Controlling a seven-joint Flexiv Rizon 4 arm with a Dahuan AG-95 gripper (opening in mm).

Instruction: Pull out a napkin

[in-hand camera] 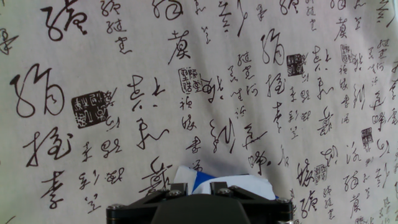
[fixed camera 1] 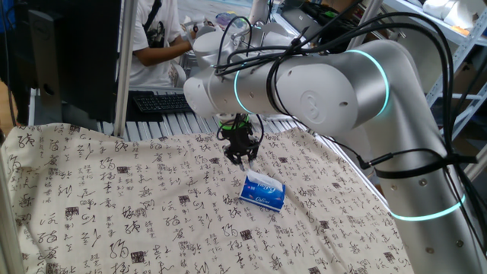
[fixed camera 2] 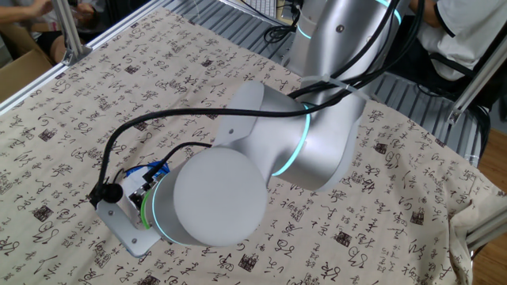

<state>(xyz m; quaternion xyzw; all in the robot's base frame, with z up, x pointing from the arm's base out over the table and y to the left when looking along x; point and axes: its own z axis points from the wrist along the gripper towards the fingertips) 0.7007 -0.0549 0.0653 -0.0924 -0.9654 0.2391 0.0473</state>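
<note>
On the calligraphy-print surface (fixed camera 1: 114,205), our gripper (fixed camera 1: 242,160) hovers above the tissue pack (fixed camera 1: 262,192); napkin (fixed camera 1: 268,181) not yet pulled, fingers' spread unclear.

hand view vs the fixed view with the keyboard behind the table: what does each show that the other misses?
Only the hand view: a close look down at the calligraphy-print cloth, with just the top edge of the tissue pack peeking above the hand's black housing; the fingertips are at the bottom edge of the frame.

Only the fixed view: the whole pack with the napkin poking from its top, the gripper hovering just up-left of it, the arm, and a keyboard behind.

Both: the pack on the cloth.
</note>
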